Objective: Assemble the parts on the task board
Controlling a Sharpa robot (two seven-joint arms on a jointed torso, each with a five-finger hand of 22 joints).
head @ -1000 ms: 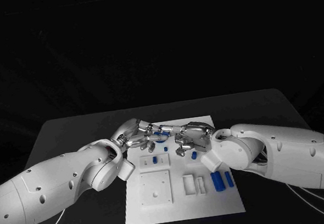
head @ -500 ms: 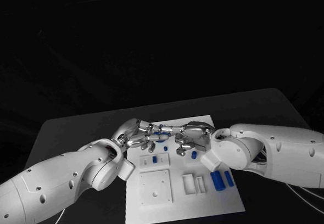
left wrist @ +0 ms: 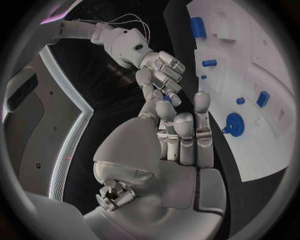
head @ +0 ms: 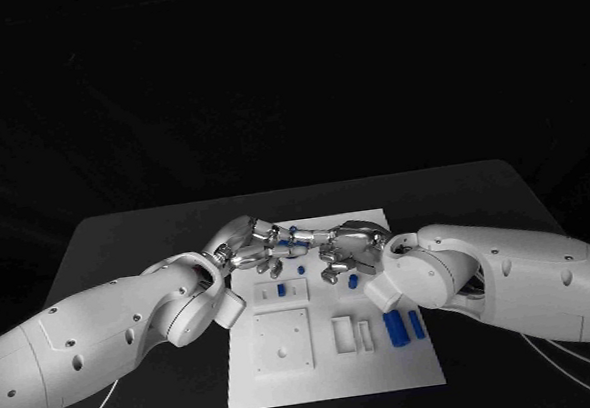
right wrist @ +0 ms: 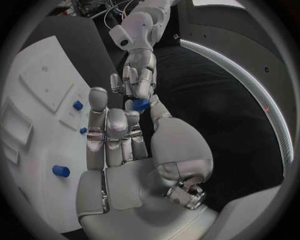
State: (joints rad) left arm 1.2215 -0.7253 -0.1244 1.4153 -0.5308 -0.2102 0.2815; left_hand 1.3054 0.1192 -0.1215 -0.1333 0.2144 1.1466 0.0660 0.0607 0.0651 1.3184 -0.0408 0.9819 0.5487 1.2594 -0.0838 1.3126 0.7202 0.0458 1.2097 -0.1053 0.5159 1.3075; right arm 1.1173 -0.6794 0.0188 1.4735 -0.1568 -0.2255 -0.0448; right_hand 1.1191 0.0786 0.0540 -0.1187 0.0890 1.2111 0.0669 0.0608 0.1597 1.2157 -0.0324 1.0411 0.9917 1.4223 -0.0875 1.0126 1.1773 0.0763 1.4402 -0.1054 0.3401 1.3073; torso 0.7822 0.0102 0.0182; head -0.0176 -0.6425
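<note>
Head view: on the task board (head: 404,377), loose blue parts (head: 395,329) lie unplaced at 5 o'clock, while at 12 o'clock the left hand (head: 247,248) and right hand (head: 347,252) jointly pinch one small blue part (head: 297,241) above it, suggesting an early stage.

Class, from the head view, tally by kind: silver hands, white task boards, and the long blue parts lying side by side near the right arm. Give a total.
Hands: 2 (left hand, right hand)
Task board: 1
Long blue parts: 2
Total: 5
</note>
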